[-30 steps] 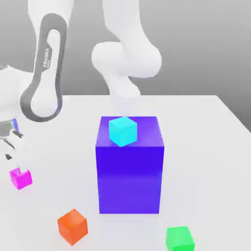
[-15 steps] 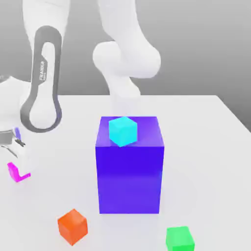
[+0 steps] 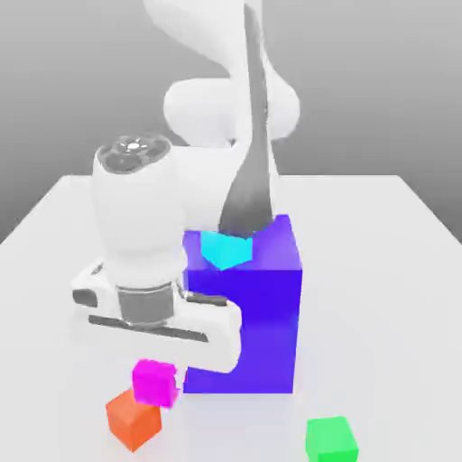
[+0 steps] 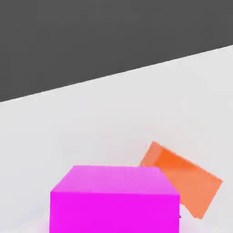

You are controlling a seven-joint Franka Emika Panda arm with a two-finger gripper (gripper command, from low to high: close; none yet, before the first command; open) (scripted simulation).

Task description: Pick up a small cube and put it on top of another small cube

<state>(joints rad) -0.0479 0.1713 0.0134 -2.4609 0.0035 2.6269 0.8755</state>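
Gripper (image 3: pixel 159 372) closed on the pink cube (image 3: pixel 154 382), held clear of the worktop (image 3: pixel 388 271); the fingers themselves are largely hidden behind the hand's white body and the cube. Pink cube hangs just above and slightly to the exterior view's right of the orange cube (image 3: pixel 133 419), partly covering its upper corner. Hand view: pink cube (image 4: pixel 113 199) cut off at the frame edge, orange cube (image 4: pixel 182 179) partly behind it. Arm masks part of the blue block (image 3: pixel 257 316) and the cyan cube (image 3: pixel 226 248) on top. Green cube (image 3: pixel 330 439) sits apart on the worktop
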